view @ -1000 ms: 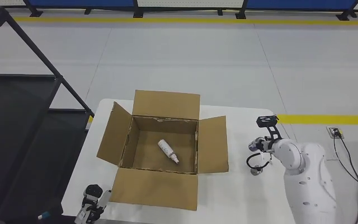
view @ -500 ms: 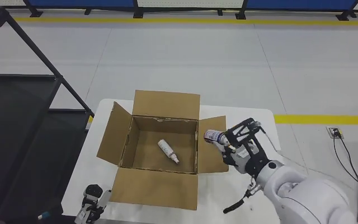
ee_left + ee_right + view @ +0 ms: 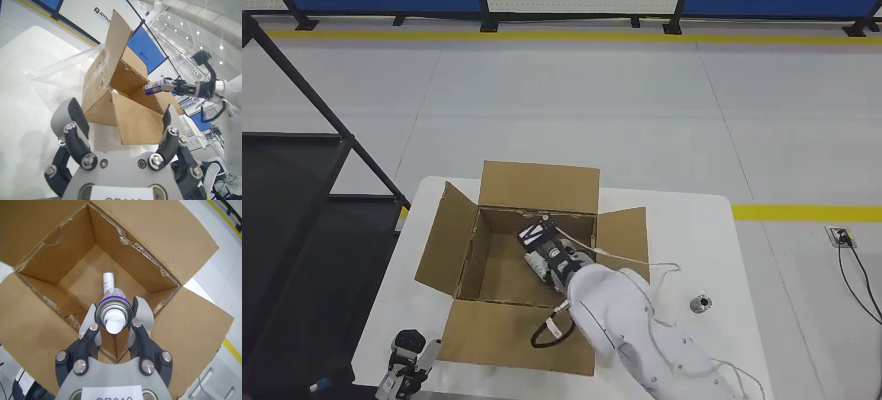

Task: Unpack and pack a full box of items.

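right end effector (image 3: 114,313): we find it over the open box (image 3: 75,256), with the can (image 3: 113,306) between its fingers.
bottle (image 3: 108,280): lying on the box floor, below and just ahead of the can.
left end effector (image 3: 122,111): we see the box ahead of it on the counter (image 3: 22,91), apart from its fingers.

The white table (image 3: 682,225) bears an open cardboard box (image 3: 522,335), which stands directly below the right gripper (image 3: 540,240) and just in front of the left gripper (image 3: 122,108). From the box's side a strip of clear film (image 3: 62,62) reaches down to the tabletop. A small round object (image 3: 701,302) lies on the bare top, well apart from both grippers.
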